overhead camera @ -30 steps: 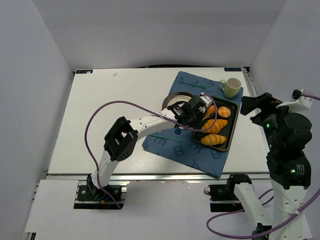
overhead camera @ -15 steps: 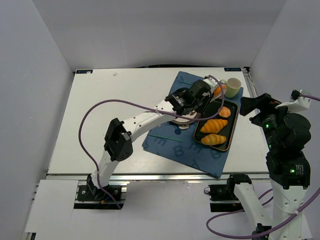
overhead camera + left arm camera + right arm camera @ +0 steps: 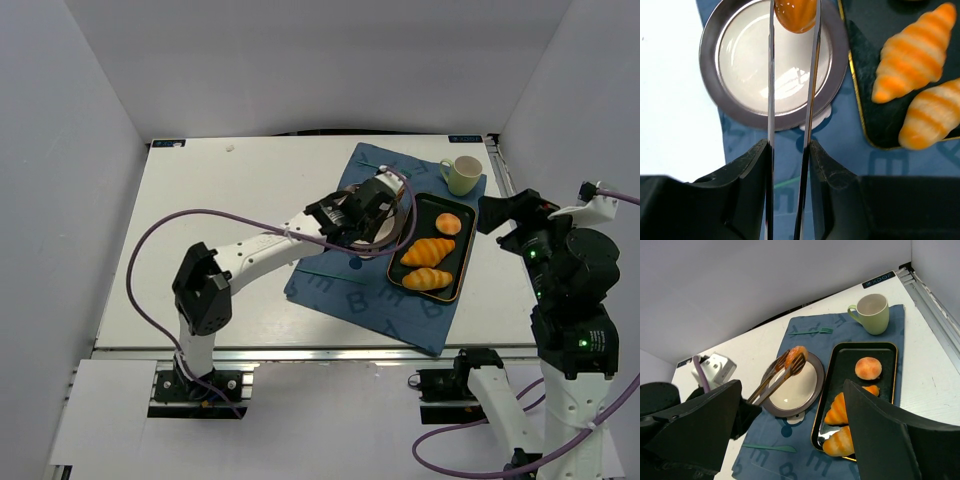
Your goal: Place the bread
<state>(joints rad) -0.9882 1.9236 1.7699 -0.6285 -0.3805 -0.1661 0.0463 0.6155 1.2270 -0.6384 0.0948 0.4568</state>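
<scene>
The bread (image 3: pixel 796 14), a small golden-orange roll, is pinched in the tips of metal tongs (image 3: pixel 771 100). My left gripper (image 3: pixel 788 150) is shut on the tongs' two arms. The bread (image 3: pixel 796 354) hangs above the far rim of a grey-rimmed white plate (image 3: pixel 818 371), not touching it. In the top view the left gripper (image 3: pixel 350 215) covers most of the plate (image 3: pixel 403 222). My right gripper (image 3: pixel 792 390) is held high at the right (image 3: pixel 515 210), open and holding nothing.
A black tray (image 3: pixel 425 208) right of the plate holds two striped croissants (image 3: pixel 428 250) and a round bun (image 3: pixel 449 223). A pale green mug (image 3: pixel 462 174) stands at the back right. The blue mat (image 3: pixel 345 290) also carries a green fork (image 3: pixel 812 331) and knife (image 3: pixel 767 447).
The left arm lifted the tongs with the bread off the tray and swung them left, over the plate. One fewer piece lies on the tray. The right arm stayed put.
</scene>
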